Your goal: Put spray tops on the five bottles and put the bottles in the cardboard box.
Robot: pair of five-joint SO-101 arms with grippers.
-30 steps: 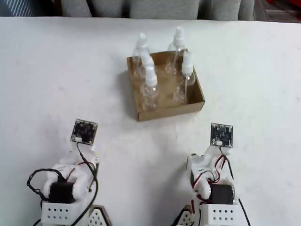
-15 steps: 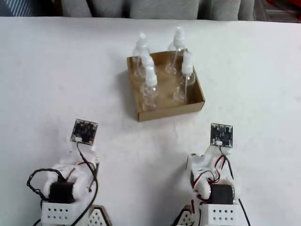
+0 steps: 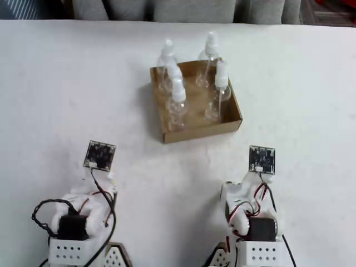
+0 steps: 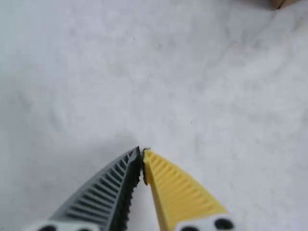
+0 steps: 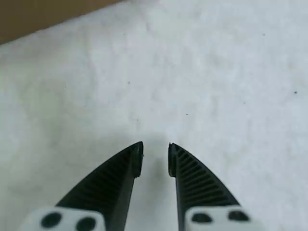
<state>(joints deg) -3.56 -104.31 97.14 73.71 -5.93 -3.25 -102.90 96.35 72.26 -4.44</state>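
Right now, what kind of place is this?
Probably an indoor robot practice table: two robot arms sit at a white table, spray bottles stand in a cardboard box, and what look like grey seats are behind.

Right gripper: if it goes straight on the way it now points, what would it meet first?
Probably the bare table; the right gripper tilts down toward it. The cardboard box seems off that line.

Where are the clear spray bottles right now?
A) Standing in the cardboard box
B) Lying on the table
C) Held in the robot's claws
A: the bottles stand upright in the cardboard box with their spray tops on, while the left gripper and right gripper hold nothing.
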